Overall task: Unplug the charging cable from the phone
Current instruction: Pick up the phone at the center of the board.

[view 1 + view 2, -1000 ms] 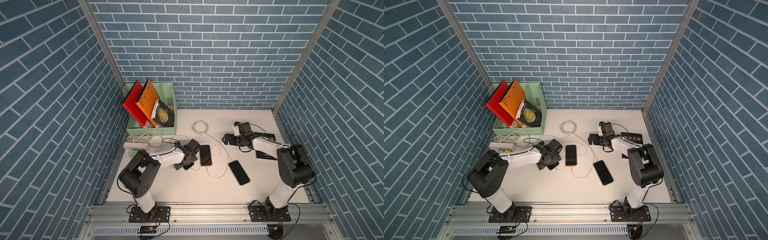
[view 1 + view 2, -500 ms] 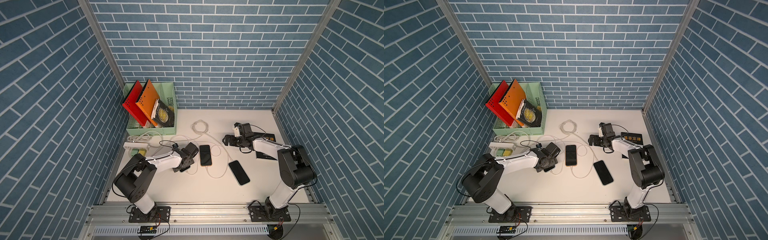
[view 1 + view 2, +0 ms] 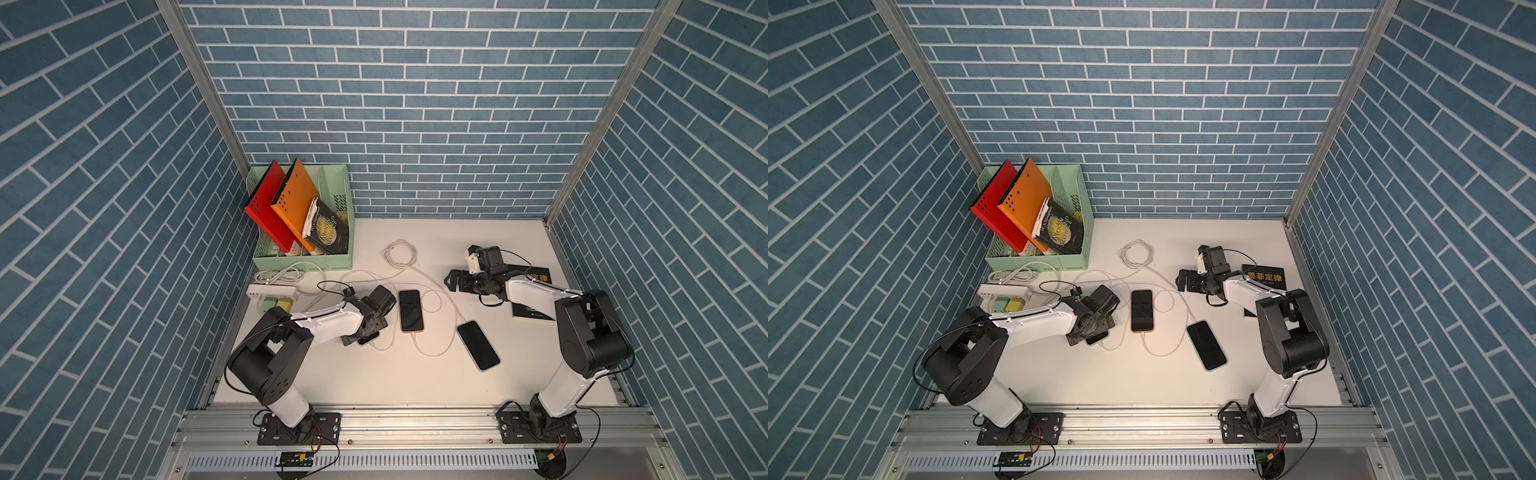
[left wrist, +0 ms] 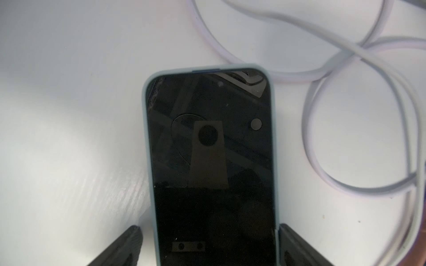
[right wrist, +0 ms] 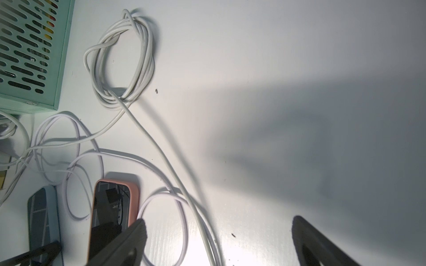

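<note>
The left hand [image 4: 209,230], fingers spread, straddles the grey-cased phone [image 4: 207,149] lying toward the left edge of the tabletop [image 3: 374,386]. The phone's long axis runs between the fingers. The plug end of the charging cable [image 4: 306,138] is hidden. The right hand [image 3: 455,282], spread and empty, hovers well apart.

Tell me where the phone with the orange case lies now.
In both top views the orange-cased phone lies flat near the middle of the table, just right of the left pincer and left of the slanted blue-cased phone.
</note>
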